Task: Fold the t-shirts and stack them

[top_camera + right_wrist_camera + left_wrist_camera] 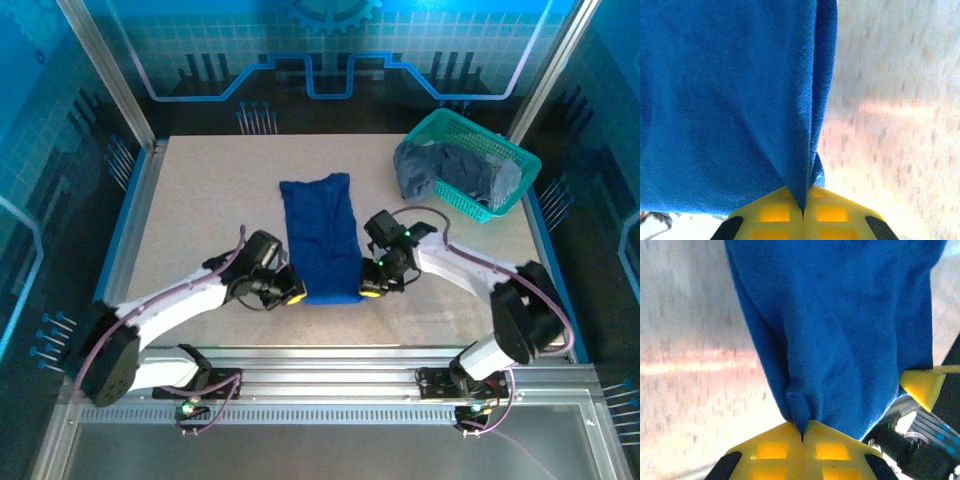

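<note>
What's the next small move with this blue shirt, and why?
Probably lift the near hem with both arms and carry it toward the far edge. The left gripper and right gripper are each shut on a near corner of the blue t-shirt, which lies as a long strip, so a crosswise fold seems next.

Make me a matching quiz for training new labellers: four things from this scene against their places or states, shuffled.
1 blue t-shirt
2 grey-blue t-shirts
3 basket
4 left claw

A far right corner of the table
B pinching the blue shirt's near left corner
C heaped in the basket
D long strip, mid-table

Pairs: 1-D, 2-C, 3-A, 4-B
</note>
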Action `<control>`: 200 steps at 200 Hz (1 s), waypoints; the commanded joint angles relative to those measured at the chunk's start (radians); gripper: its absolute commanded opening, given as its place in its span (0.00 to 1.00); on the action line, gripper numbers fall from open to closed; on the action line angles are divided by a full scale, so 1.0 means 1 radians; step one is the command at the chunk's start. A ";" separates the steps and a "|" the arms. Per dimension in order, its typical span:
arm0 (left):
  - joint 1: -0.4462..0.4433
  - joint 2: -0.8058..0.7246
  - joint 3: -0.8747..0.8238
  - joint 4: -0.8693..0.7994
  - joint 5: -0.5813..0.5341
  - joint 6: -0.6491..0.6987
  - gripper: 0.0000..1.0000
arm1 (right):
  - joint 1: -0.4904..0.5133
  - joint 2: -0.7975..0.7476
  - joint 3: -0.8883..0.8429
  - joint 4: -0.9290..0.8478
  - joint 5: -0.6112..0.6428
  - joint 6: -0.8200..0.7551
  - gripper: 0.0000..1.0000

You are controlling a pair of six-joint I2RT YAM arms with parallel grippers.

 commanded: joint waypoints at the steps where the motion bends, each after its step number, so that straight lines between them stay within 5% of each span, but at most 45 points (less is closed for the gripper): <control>1: -0.068 -0.184 -0.032 -0.116 0.038 -0.091 0.00 | 0.044 -0.150 -0.036 -0.145 -0.099 0.055 0.00; 33: -0.091 -0.403 -0.013 -0.186 -0.009 -0.232 0.00 | 0.049 -0.294 0.029 -0.277 -0.151 0.102 0.00; 69: -0.080 -0.455 0.069 -0.201 -0.136 -0.317 0.00 | 0.009 -0.228 0.217 -0.347 -0.178 0.115 0.00; 139: 0.217 -0.147 0.192 -0.138 -0.018 -0.332 0.00 | -0.158 0.133 0.494 -0.293 -0.218 0.097 0.00; 182: 0.362 0.126 0.312 -0.042 0.065 -0.257 0.00 | -0.212 0.456 0.806 -0.320 -0.207 0.052 0.00; 200: 0.416 0.278 0.375 0.029 0.123 -0.227 0.07 | -0.233 0.581 0.905 -0.307 -0.198 0.045 0.03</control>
